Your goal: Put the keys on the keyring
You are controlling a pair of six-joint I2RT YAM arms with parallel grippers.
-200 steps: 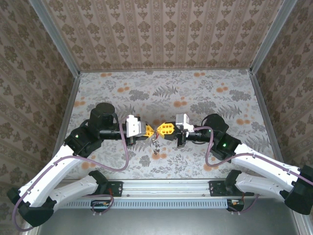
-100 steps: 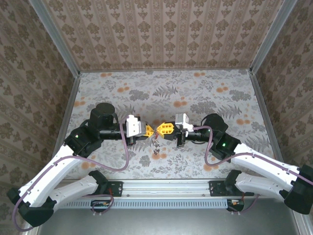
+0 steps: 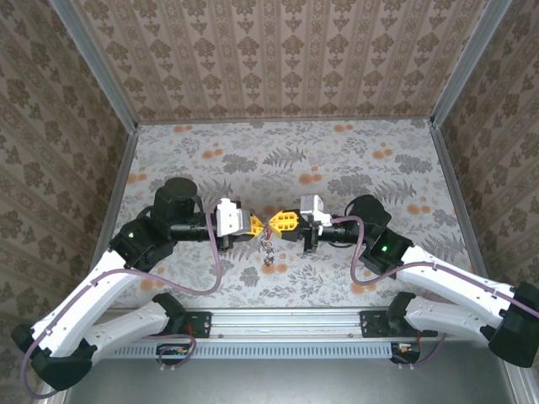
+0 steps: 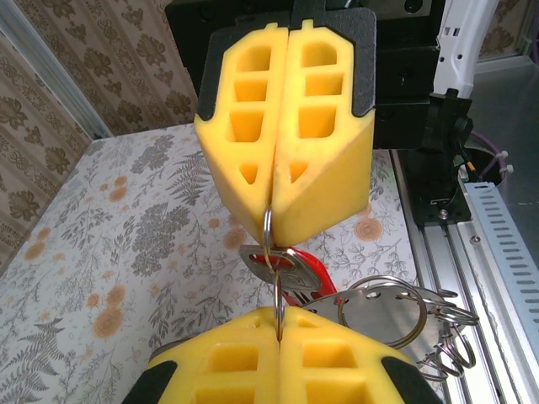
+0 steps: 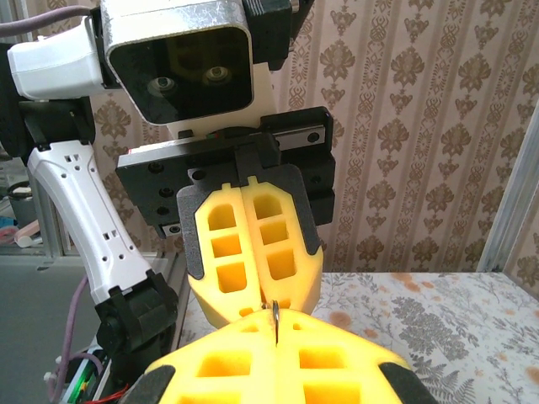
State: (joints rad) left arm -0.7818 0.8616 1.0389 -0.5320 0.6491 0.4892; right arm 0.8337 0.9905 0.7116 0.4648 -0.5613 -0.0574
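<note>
Two thin rings sit pinched edge-on between my left gripper (image 4: 278,337) and right gripper (image 4: 274,198), each clamped on one, keys (image 4: 290,268) hanging from them.

From high behind the arm bases (image 3: 189,324) at six o'clock, the top camera looks toward twelve over the whole tabletop (image 3: 337,160). The wrist cameras face each other, close over the left fingers (image 4: 227,370) and the right fingers (image 5: 227,370), each holding its own ring.

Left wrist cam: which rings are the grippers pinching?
Two thin edge-on rings at the red key, one each; the big ring and small ones hang free at the right.
</note>
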